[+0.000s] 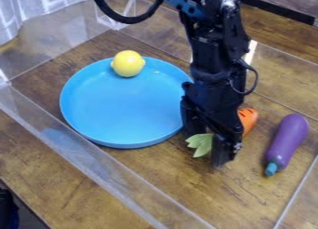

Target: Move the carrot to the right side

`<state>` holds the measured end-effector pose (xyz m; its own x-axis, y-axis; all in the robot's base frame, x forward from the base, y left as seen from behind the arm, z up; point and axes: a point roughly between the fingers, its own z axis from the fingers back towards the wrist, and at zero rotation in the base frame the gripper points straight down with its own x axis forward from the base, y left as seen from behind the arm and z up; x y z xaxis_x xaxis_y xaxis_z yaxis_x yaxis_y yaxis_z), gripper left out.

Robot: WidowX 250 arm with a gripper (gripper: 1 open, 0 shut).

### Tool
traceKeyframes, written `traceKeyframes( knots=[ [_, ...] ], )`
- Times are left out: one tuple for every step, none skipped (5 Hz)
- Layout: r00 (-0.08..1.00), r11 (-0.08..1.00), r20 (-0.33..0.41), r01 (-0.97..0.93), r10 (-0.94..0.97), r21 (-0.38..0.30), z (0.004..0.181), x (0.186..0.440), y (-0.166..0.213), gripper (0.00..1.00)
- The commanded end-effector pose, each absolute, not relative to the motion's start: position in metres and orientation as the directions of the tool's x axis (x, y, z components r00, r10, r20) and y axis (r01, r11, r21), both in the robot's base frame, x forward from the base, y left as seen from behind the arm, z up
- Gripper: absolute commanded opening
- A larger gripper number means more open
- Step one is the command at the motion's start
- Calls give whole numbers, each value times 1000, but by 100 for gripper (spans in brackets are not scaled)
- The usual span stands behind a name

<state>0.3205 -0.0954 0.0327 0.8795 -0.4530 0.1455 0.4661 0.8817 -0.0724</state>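
Note:
The carrot (248, 119) lies on the wooden table just right of the blue plate. Only its orange body on one side of my hand and its yellow-green leaves (198, 142) on the other show. My gripper (214, 145) points straight down over the carrot's middle and hides it. Its black fingers stand spread on either side of the carrot, so it looks open and not clamped. The purple eggplant (287, 140) lies a short way to the right of the carrot.
A round blue plate (99, 112) sits left of the gripper, with a yellow lemon (126, 63) at its far rim. Clear plastic walls (50, 154) border the table on the left and front. Bare wood shows around the eggplant.

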Motion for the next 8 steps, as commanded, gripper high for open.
traceKeyframes(
  knots=[
    [877, 891, 218, 449, -428, -60, 54, 332, -92, 100],
    [879, 895, 222, 443, -422, -56, 58, 334, -93, 0],
    [880, 898, 232, 437, -415, -53, 62, 335, -93, 100],
    [882, 902, 241, 429, -405, -52, 64, 336, -94, 100],
    [883, 905, 243, 423, -401, -47, 66, 338, -94, 0],
    [884, 908, 251, 417, -393, -46, 69, 340, -95, 100],
    [887, 912, 259, 408, -383, -49, 70, 340, -96, 100],
    [888, 915, 262, 401, -377, -43, 74, 341, -96, 100]
  ],
)
